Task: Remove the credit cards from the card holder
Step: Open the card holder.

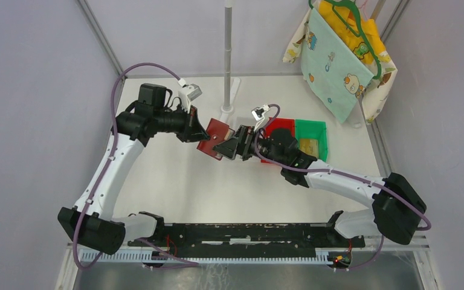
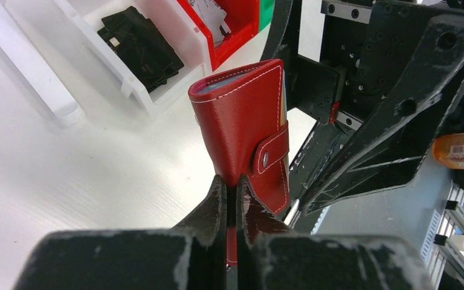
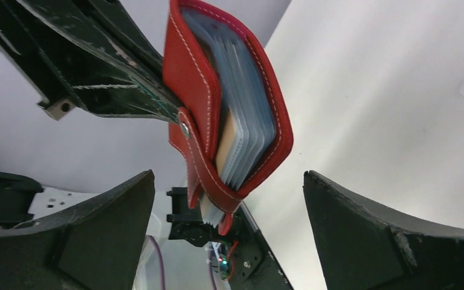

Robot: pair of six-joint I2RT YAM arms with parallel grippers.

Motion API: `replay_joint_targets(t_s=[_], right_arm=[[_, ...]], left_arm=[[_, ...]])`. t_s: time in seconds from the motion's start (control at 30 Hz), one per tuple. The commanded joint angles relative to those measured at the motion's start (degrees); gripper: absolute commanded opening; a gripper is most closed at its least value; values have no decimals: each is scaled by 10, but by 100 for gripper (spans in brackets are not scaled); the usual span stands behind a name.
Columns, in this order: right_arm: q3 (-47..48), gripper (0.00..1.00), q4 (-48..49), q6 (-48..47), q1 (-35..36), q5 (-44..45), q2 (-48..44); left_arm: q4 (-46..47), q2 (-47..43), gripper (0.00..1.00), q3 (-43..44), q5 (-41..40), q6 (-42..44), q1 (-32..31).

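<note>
My left gripper (image 1: 198, 134) is shut on one edge of the red card holder (image 1: 213, 138) and holds it above the table. In the left wrist view the holder (image 2: 241, 133) stands up from my closed left gripper (image 2: 231, 181), with its snap strap (image 2: 270, 158) across the side. My right gripper (image 1: 228, 145) is open and faces the holder from the right. In the right wrist view the holder (image 3: 187, 78) hangs between and beyond my spread right gripper (image 3: 229, 173), touching neither finger. Grey-blue and tan credit cards (image 3: 251, 127) sit packed inside its pockets.
A red bin (image 1: 281, 128) and a green bin (image 1: 311, 136) stand right of the grippers. A white bin (image 2: 157, 90) holds a black lumpy item (image 2: 139, 45). A grey pole (image 1: 228, 54) rises behind. Patterned cloth (image 1: 338, 54) hangs at the back right.
</note>
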Motion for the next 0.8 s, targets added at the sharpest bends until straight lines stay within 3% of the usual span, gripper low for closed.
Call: replay_joint_targets(t_s=[0.0, 0.2, 0.3, 0.6, 0.67, 0.77], right_arm=[[-5, 98, 110, 52, -2, -8, -30], [-2, 95, 144, 80, -3, -7, -26], [4, 87, 144, 88, -5, -3, -20], [26, 32, 134, 103, -6, 1, -2], [26, 26, 139, 102, -9, -1, -3], [15, 17, 176, 102, -21, -15, -10]], left_arm=[[-2, -27, 2, 1, 10, -33, 0], [-30, -27, 2, 3, -2, -6, -3], [-36, -30, 2, -5, 0, 2, -3], [-36, -46, 4, -13, 15, 15, -3], [-40, -48, 21, -15, 23, 24, -3], [-53, -50, 60, -15, 42, 43, -3]])
